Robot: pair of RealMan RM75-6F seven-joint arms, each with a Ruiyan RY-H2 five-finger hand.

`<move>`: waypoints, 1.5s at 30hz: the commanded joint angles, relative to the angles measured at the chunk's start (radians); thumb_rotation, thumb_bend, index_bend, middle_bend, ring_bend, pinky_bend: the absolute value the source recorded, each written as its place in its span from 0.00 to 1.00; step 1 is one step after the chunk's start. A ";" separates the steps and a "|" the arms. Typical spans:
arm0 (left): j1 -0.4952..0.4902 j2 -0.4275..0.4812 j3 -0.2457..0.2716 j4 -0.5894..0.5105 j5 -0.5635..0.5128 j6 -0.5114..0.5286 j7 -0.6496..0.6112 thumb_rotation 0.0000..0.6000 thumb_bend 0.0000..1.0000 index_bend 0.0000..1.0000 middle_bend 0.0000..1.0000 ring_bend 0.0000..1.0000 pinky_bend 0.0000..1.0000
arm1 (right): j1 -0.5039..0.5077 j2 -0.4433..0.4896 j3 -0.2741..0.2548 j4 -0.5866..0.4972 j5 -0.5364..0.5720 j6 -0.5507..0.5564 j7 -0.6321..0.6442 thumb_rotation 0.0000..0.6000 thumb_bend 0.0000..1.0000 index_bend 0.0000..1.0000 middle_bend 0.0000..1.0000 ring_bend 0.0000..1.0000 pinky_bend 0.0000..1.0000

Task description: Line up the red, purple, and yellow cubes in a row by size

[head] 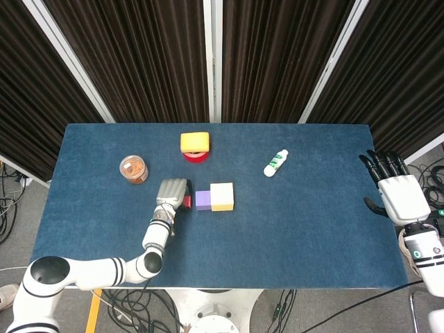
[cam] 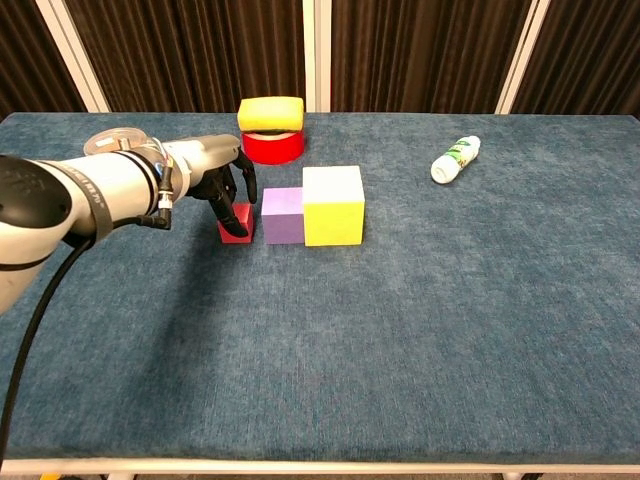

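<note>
The small red cube sits on the blue table just left of the purple cube, with a narrow gap between them. My left hand grips the red cube from above and from the left, its fingers covering the cube's top. The purple cube touches the larger yellow cube on its right. From the head view the left hand hides most of the red cube, beside the purple cube and the yellow cube. My right hand hangs open past the table's right edge.
A yellow sponge lies on a red tape roll behind the cubes. A white bottle lies at the back right. A jar with brown contents stands behind the left forearm.
</note>
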 commanded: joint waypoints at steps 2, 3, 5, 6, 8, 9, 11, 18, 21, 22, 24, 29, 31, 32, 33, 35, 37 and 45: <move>0.012 0.025 0.007 -0.048 0.032 0.019 -0.008 1.00 0.22 0.37 0.84 0.91 0.97 | -0.001 0.001 0.000 -0.001 0.000 0.000 0.000 1.00 0.16 0.00 0.03 0.00 0.00; 0.015 0.033 0.011 -0.062 0.044 0.025 -0.009 1.00 0.22 0.35 0.83 0.91 0.97 | -0.001 0.001 0.001 -0.001 0.000 0.000 0.000 1.00 0.16 0.00 0.03 0.00 0.00; 0.027 0.059 0.023 -0.103 0.073 0.040 -0.011 1.00 0.22 0.32 0.83 0.91 0.97 | -0.001 0.001 0.002 -0.002 -0.001 0.001 0.000 1.00 0.16 0.00 0.03 0.00 0.00; 0.034 0.073 0.029 -0.122 0.089 0.046 -0.015 1.00 0.22 0.31 0.83 0.91 0.97 | -0.001 0.002 0.002 -0.003 -0.001 0.002 0.000 1.00 0.16 0.00 0.03 0.00 0.00; 0.053 0.109 0.048 -0.159 0.130 0.063 -0.024 1.00 0.22 0.30 0.83 0.91 0.97 | -0.002 0.003 0.003 -0.004 -0.003 0.005 0.001 1.00 0.16 0.00 0.03 0.00 0.00; 0.062 0.123 0.057 -0.171 0.150 0.068 -0.029 1.00 0.22 0.30 0.83 0.91 0.97 | -0.002 0.003 0.003 -0.005 -0.003 0.005 0.001 1.00 0.16 0.00 0.03 0.00 0.00; 0.078 0.148 0.074 -0.186 0.184 0.077 -0.039 1.00 0.22 0.30 0.83 0.91 0.97 | -0.002 0.003 0.003 -0.006 -0.005 0.007 0.002 1.00 0.16 0.00 0.03 0.00 0.00; 0.107 0.153 0.116 -0.095 0.270 0.032 -0.101 1.00 0.15 0.28 0.82 0.91 0.96 | -0.002 0.001 0.004 -0.011 -0.008 0.008 -0.003 1.00 0.16 0.00 0.03 0.00 0.00; 0.107 0.116 0.113 -0.025 0.296 0.001 -0.141 1.00 0.13 0.27 0.82 0.91 0.96 | -0.002 0.001 0.004 -0.015 -0.007 0.007 -0.009 1.00 0.16 0.00 0.03 0.00 0.00; 0.104 0.104 0.111 -0.002 0.303 -0.009 -0.151 1.00 0.12 0.27 0.82 0.91 0.96 | -0.002 0.001 0.005 -0.016 -0.005 0.006 -0.011 1.00 0.16 0.00 0.03 0.00 0.00; 0.101 0.080 0.104 0.046 0.317 -0.034 -0.179 1.00 0.12 0.27 0.82 0.91 0.96 | -0.001 0.003 0.006 -0.019 -0.001 0.004 -0.017 1.00 0.17 0.00 0.03 0.00 0.00; 0.094 0.040 0.095 0.126 0.331 -0.073 -0.208 1.00 0.12 0.27 0.81 0.91 0.96 | -0.005 0.008 0.008 -0.023 0.008 0.006 -0.025 1.00 0.17 0.00 0.03 0.00 0.00; 0.094 0.028 0.087 0.146 0.341 -0.078 -0.224 1.00 0.12 0.27 0.81 0.91 0.96 | -0.006 0.010 0.009 -0.024 0.012 0.005 -0.025 1.00 0.17 0.00 0.03 0.00 0.00; 0.094 0.024 0.084 0.152 0.345 -0.080 -0.229 1.00 0.12 0.27 0.81 0.91 0.96 | -0.007 0.010 0.009 -0.024 0.013 0.005 -0.025 1.00 0.17 0.00 0.03 0.00 0.00; 0.093 0.022 0.078 0.157 0.349 -0.082 -0.235 1.00 0.12 0.27 0.81 0.91 0.96 | -0.007 0.011 0.009 -0.025 0.013 0.005 -0.025 1.00 0.17 0.00 0.03 0.00 0.00; 0.092 0.020 0.073 0.159 0.358 -0.083 -0.241 1.00 0.12 0.27 0.81 0.91 0.96 | -0.008 0.011 0.009 -0.025 0.012 0.006 -0.025 1.00 0.17 0.00 0.03 0.00 0.00; 0.091 0.019 0.069 0.158 0.363 -0.084 -0.240 1.00 0.12 0.27 0.81 0.91 0.96 | -0.009 0.013 0.009 -0.027 0.011 0.007 -0.025 1.00 0.17 0.00 0.03 0.00 0.00; 0.085 0.012 0.059 0.154 0.358 -0.096 -0.223 1.00 0.12 0.27 0.81 0.91 0.96 | -0.015 0.020 0.011 -0.032 0.013 0.015 -0.025 1.00 0.17 0.00 0.03 0.00 0.00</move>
